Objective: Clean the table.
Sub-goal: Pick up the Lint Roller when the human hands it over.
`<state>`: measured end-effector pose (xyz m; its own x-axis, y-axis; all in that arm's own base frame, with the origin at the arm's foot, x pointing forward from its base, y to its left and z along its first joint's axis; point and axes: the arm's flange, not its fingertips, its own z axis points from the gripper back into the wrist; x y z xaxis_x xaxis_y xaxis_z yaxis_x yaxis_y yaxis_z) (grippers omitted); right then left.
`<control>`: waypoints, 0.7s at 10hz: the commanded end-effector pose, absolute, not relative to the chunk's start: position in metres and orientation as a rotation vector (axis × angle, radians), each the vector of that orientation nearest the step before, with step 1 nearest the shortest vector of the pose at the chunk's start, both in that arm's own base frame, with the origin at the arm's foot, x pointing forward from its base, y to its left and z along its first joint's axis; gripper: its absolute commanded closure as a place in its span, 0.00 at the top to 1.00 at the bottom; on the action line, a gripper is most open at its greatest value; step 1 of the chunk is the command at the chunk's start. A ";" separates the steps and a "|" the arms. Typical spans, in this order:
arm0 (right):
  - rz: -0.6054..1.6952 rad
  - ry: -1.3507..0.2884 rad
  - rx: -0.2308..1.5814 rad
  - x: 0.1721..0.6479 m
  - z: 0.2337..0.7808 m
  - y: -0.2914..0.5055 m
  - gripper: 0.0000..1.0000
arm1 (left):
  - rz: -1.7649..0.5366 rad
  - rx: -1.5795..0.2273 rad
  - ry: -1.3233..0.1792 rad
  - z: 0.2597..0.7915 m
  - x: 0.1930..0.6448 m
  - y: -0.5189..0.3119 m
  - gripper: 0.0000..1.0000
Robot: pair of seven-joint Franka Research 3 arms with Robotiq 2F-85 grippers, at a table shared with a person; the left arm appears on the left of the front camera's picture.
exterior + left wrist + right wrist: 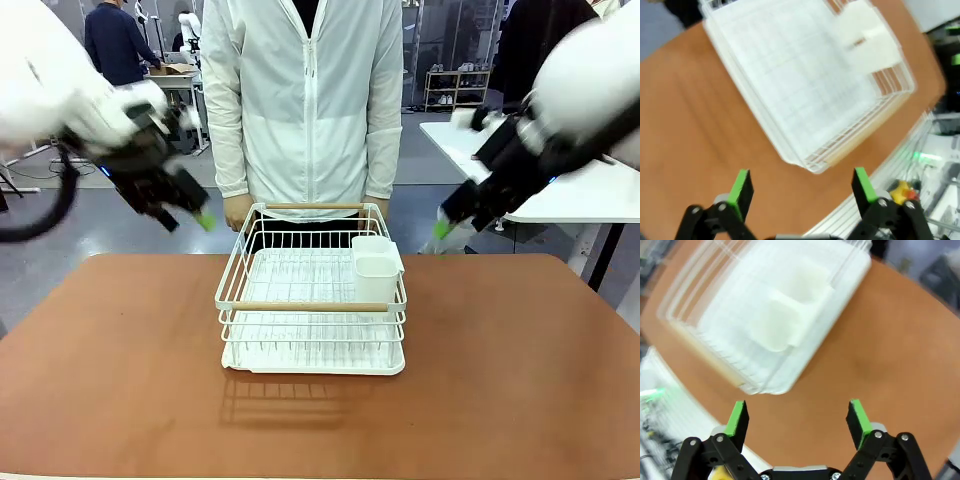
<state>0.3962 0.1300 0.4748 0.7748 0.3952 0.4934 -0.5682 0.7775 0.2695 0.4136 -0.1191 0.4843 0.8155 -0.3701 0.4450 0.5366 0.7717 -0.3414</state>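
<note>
The reddish-brown table [120,350] spreads across the front view, with a white wire dish rack [313,300] at its middle. A white cutlery cup [378,262] sits midway along the rack's right side. My left gripper [190,212] hangs open above the table's far left, with nothing between its green pads. On the far right, above the table's edge, my right gripper [455,222] is open and empty too. The left wrist view shows the open left gripper [802,185] over the table [695,115] beside the rack [800,85]. The open right gripper [797,417] looks down on the rack [765,315].
A person in a white jacket [300,100] stands at the far side, hands [238,212] at the rack's rear rail. A white-topped table [570,180] stands at the right behind my right arm. Bare tabletop lies on both sides of the rack.
</note>
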 end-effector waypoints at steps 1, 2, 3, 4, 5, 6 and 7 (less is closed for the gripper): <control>0.421 -0.331 0.675 0.405 0.497 0.062 1.00 | -0.315 -0.820 -0.248 0.521 0.426 -0.033 1.00; 0.365 -0.325 0.807 0.404 0.502 0.031 1.00 | -0.268 -0.914 -0.249 0.531 0.423 0.004 1.00; 0.300 -0.326 0.896 0.400 0.504 0.001 1.00 | -0.198 -1.012 -0.205 0.535 0.417 0.040 1.00; 0.236 -0.311 0.987 0.396 0.501 -0.035 1.00 | -0.172 -1.116 -0.240 0.537 0.410 0.071 1.00; 0.141 -0.307 1.095 0.395 0.494 -0.066 1.00 | -0.114 -1.190 -0.297 0.530 0.398 0.112 1.00; 0.078 -0.300 1.126 0.392 0.484 -0.089 1.00 | -0.041 -1.222 -0.304 0.520 0.387 0.133 1.00; 0.022 -0.316 1.157 0.384 0.476 -0.114 1.00 | 0.003 -1.233 -0.319 0.509 0.376 0.156 1.00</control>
<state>0.3774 -0.1086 0.4794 0.9591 -0.1102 0.2607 -0.1892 0.4354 0.8801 0.3766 0.1540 0.5162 0.9614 0.1461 0.2330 0.1683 0.3573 -0.9187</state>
